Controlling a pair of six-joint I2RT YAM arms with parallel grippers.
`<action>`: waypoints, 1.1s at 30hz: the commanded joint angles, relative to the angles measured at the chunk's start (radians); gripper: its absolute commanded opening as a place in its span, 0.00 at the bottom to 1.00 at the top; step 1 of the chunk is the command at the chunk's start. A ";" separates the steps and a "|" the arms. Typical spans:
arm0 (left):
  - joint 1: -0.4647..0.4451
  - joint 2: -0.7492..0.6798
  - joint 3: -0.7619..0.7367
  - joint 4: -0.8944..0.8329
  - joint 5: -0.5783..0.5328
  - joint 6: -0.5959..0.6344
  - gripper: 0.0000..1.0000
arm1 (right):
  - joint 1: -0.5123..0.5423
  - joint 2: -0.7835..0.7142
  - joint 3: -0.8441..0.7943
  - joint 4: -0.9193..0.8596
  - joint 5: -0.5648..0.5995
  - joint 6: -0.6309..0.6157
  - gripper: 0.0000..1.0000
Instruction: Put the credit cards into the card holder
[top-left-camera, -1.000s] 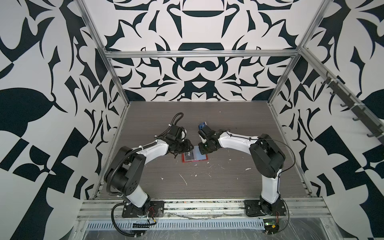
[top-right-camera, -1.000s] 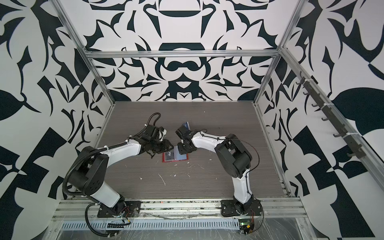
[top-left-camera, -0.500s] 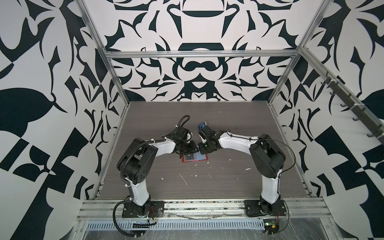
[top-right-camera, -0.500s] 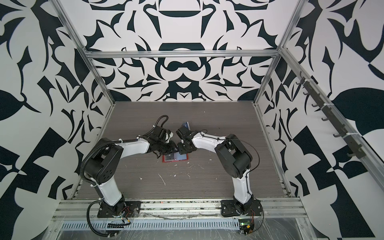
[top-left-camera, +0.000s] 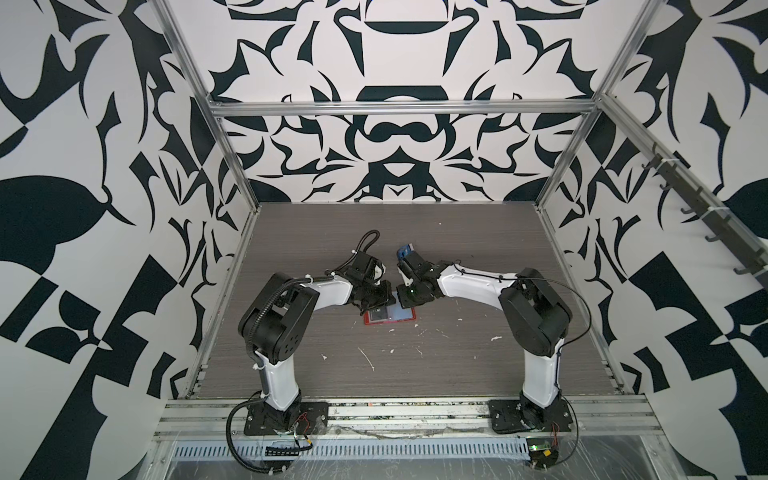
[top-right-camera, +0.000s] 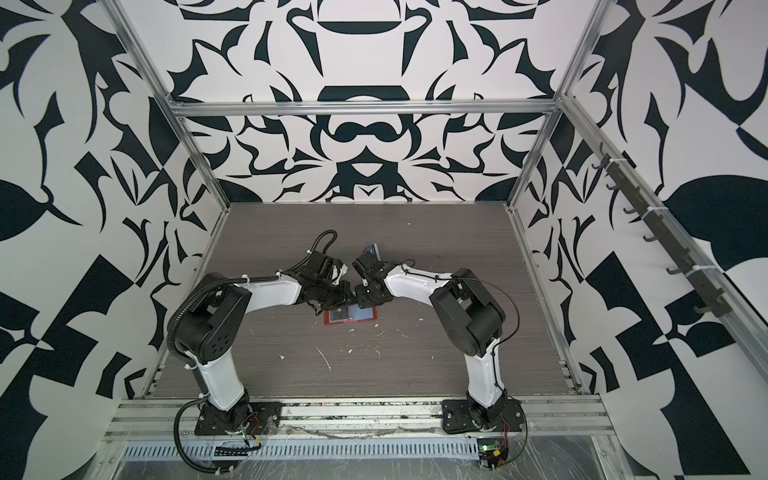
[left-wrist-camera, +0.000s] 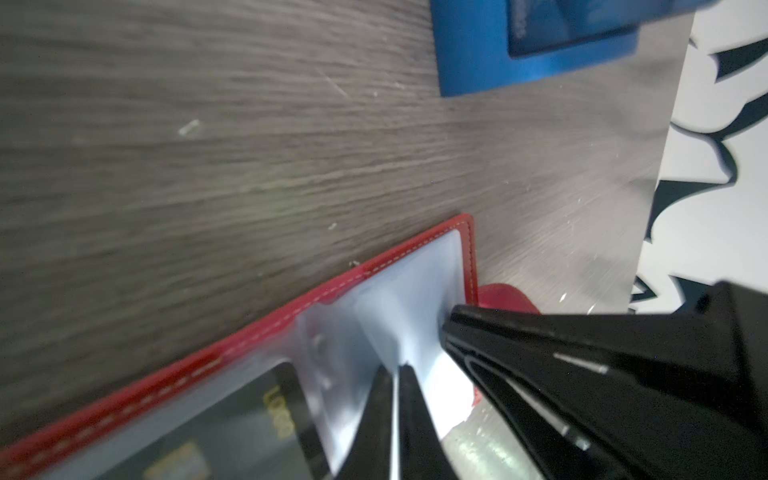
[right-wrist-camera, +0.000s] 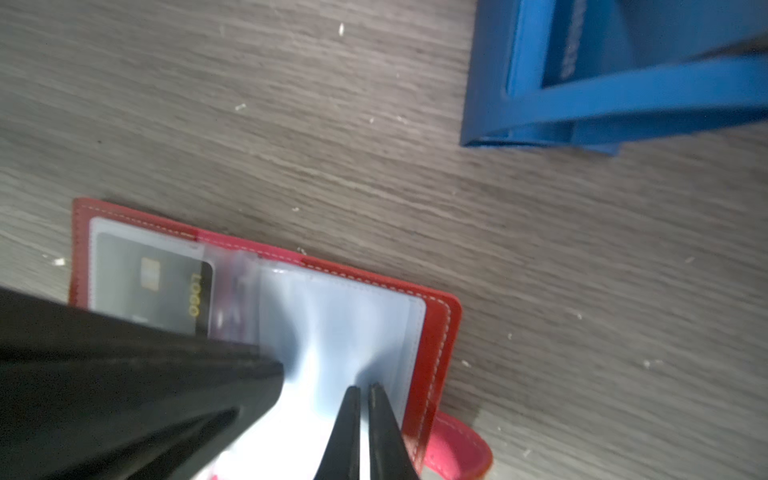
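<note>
The red card holder (top-left-camera: 390, 322) (right-wrist-camera: 440, 332) lies open mid-table, between both arms. A dark card (right-wrist-camera: 158, 282) (left-wrist-camera: 232, 432) sits in a clear sleeve on one page. A pale clear sleeve page (right-wrist-camera: 332, 328) bulges up from the other half. My left gripper (left-wrist-camera: 395, 374) (top-left-camera: 384, 300) is shut at that page's edge, with a thin pale sliver between its fingers. Close beside it, my right gripper (right-wrist-camera: 361, 390) (top-left-camera: 405, 296) is shut on the same pale sheet. A blue card (left-wrist-camera: 582, 29) stands in the rack. Whether a white card lies within the lifted page is unclear.
The blue plastic rack (top-left-camera: 405, 250) (right-wrist-camera: 582, 108) stands just behind the right gripper. The holder's snap tab (right-wrist-camera: 457, 451) sticks out past its edge. White crumbs (top-left-camera: 368, 359) litter the wood-grain table (top-left-camera: 457, 374), which patterned walls enclose.
My left arm has swung right, further over the card holder, and its jaws have shut. The right gripper has stayed shut in place over the holder.
</note>
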 joint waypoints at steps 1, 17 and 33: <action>-0.002 0.001 0.002 0.006 0.008 0.000 0.00 | 0.002 -0.032 -0.042 -0.010 0.027 0.027 0.10; -0.002 -0.086 -0.033 -0.009 -0.061 0.014 0.00 | -0.023 -0.111 -0.098 0.044 0.015 0.055 0.10; -0.002 -0.109 -0.042 -0.016 -0.089 0.015 0.17 | -0.021 -0.097 -0.106 0.192 -0.197 0.066 0.13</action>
